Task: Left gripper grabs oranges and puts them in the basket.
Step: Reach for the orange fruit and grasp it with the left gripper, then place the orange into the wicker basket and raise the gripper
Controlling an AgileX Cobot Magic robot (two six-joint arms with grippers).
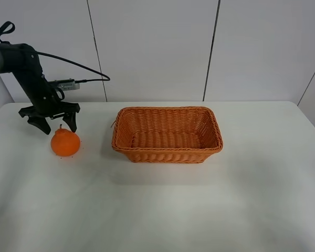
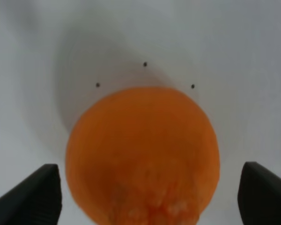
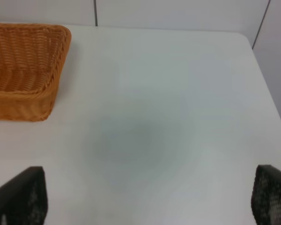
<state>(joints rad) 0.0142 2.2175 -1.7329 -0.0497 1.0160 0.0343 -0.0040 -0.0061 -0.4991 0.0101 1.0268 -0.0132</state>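
White bench [image 1: 157, 210] under pale wall panels. At far left, the left hand [image 1: 58, 126] hangs just above the orange [image 1: 65, 143], fingers spread wide and gripping nothing. The orange sits on the bench, apart from the wicker basket [image 1: 168, 156] at centre. The right hand [image 3: 145, 201] is likewise released.

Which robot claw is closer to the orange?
Left. The left gripper hovers just above the orange, jaws open; the right gripper is far away, beyond the basket.

Left gripper [image 1: 58, 129] black, claw-shaped; arm [image 1: 31, 73] dark grey, jointed; black cables [image 1: 73, 64].
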